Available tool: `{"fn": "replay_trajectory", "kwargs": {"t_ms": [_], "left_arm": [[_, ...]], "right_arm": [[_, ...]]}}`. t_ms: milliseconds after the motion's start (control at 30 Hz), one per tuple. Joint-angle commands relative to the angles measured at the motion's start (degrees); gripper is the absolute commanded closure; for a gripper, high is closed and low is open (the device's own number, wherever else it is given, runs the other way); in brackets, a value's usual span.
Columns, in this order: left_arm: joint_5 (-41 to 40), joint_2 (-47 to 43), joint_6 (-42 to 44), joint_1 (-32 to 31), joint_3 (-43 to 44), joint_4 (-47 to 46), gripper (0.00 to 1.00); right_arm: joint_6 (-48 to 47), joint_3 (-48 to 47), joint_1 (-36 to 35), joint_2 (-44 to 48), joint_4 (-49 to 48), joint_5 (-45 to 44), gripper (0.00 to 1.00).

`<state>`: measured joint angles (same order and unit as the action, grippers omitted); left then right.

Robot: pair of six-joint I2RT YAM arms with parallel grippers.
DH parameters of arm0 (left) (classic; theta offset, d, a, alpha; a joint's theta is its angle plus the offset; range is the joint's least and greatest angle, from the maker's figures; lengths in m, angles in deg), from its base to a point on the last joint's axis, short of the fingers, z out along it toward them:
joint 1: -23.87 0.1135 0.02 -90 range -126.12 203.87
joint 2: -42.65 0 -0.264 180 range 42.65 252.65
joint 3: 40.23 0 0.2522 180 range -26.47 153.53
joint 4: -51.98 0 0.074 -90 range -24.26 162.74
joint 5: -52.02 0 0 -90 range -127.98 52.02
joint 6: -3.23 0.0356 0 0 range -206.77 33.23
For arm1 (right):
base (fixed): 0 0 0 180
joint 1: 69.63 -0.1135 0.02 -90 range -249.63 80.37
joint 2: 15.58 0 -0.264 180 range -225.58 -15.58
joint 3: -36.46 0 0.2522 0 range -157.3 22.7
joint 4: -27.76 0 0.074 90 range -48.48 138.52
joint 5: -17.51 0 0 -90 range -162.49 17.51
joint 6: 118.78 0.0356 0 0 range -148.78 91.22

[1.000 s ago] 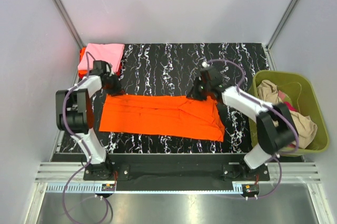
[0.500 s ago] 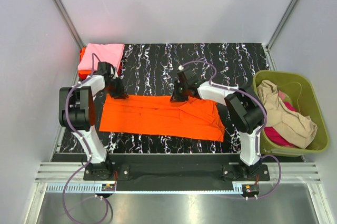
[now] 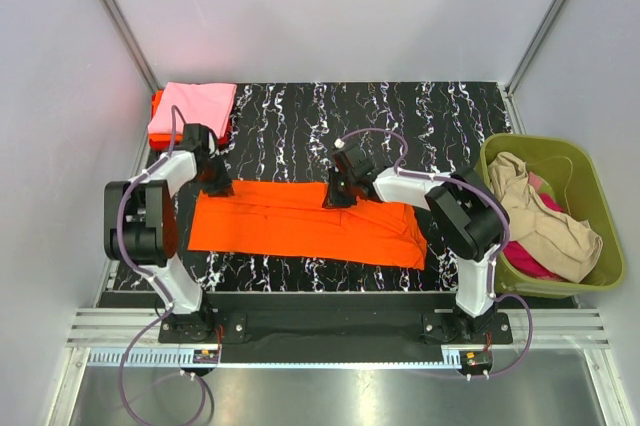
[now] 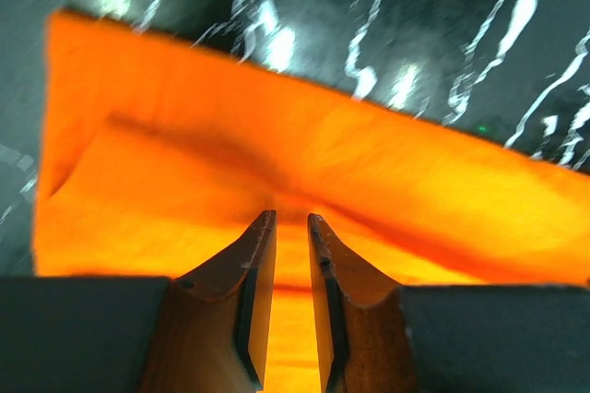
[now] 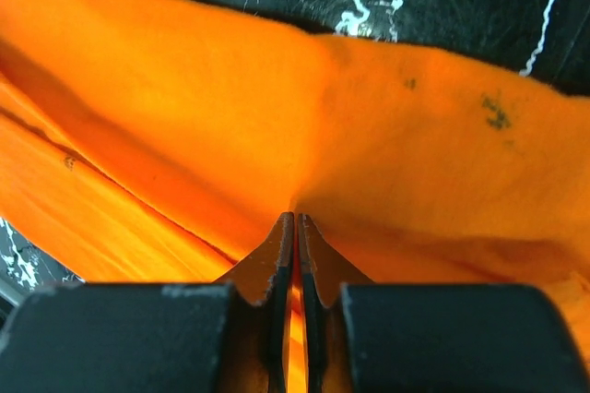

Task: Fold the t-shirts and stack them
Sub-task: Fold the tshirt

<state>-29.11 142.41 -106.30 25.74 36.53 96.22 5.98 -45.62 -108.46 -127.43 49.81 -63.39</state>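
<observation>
Orange shirt (image 3: 305,224) lies flat as a long band across the near middle of the marbled table (image 3: 430,126), and both arms are down on its far edge. Left gripper (image 3: 218,186) is at the shirt's far-left corner: the wrist view shows its jaws only a narrow slot apart, orange cloth filling the slot and creases running in to the tips, but that is not a pinch on the shirt. Right gripper (image 3: 338,196) sits at the middle of the same far edge, jaws all but touching, a thin sliver of orange between them and the fabric puckering up right at the tips, so it grips the shirt. The right arm (image 3: 430,191) reaches in low over the shirt's far-right corner and hides a bit of that edge; the left arm (image 3: 150,216) stands just off the shirt's left end. A few dark specks (image 5: 495,112) show on the cloth close to the right gripper. Beyond the shirt's left end, at the far-left corner, a folded pink shirt (image 3: 192,108) lies on top of a red-orange one (image 3: 156,101). Well to the right of the orange shirt, off the table edge, sits an olive basket (image 3: 500,146) with a beige shirt (image 3: 545,221) heaped over a magenta one (image 3: 525,256).
</observation>
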Motion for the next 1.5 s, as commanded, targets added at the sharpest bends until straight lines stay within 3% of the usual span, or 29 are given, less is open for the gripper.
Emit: {"fn": "replay_trajectory", "kwargs": {"t_ms": [0,233,300,500,667,1100,1333,1467], "left_arm": [[-5.52,-5.28,-0.95,-0.29,-1.65,0.28,0.75],[-6.58,-13.44,-2.36,-0.99,-4.11,-1.81,0.75],[-3.44,-13.98,-1.92,-1.6,-3.94,-3.4,0.73],[5.1,-5.83,-2.54,-3.45,-1.22,-4.2,0.73],[4.58,-1.16,-2.62,-4.51,1.42,-4.29,0.73],[-14.3,-6.51,-4.64,-4.42,-1.92,0.28,0.75],[-19.05,-5.72,-5.61,-4.16,-3.85,0.63,0.76],[-18.1,-7.38,-4.82,-4.07,-1.66,0.98,0.76]], "right_arm": [[-0.49,1.16,-1.51,4.18,-2.49,-2.16,0.9],[-0.75,2.13,-3.27,4.45,-3.02,-2.51,0.9],[-0.31,2.48,-3.71,4.19,-3.28,-2.77,0.9],[-0.22,2.75,-3.8,3.13,-3.64,-3.39,0.9],[-0.92,3.45,-3.89,3.57,-3.81,-4.53,0.89],[-1.19,4.77,-3.97,4.98,-4.51,-4.27,0.89],[-1.28,4.68,-3.89,5.41,-4.52,-4.01,0.89],[-1.19,4.07,-3.71,9.0,-3.64,-4.0,0.82]]}}
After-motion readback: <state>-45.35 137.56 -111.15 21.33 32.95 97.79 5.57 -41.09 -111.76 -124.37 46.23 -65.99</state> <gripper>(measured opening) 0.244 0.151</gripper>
